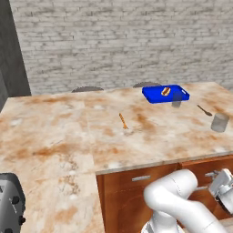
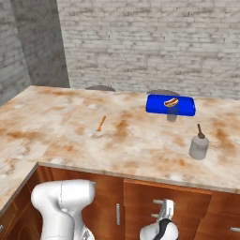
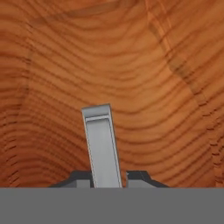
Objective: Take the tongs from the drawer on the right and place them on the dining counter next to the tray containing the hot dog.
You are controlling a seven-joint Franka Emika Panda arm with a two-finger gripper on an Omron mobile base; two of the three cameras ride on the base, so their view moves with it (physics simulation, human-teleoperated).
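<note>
Upper right, the dining counter [image 1: 68,132] carries the tray [image 1: 164,93] with its hot dog [image 1: 166,91]. Lower right, the gripper [image 3: 108,177] pinches the silver handle [image 3: 102,146] of the closed drawer [image 3: 52,78], jaws pressed against it. The tongs cannot be seen, presumably inside; being slim, stiff, slippery metal, they likely want a grip across the middle.

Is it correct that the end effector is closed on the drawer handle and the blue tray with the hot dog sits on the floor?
Not quite. The end effector is closed on the drawer handle, as the hand view shows, but the blue tray with the hot dog sits on the dining counter, not the floor. The right base view shows this clearly.
</note>
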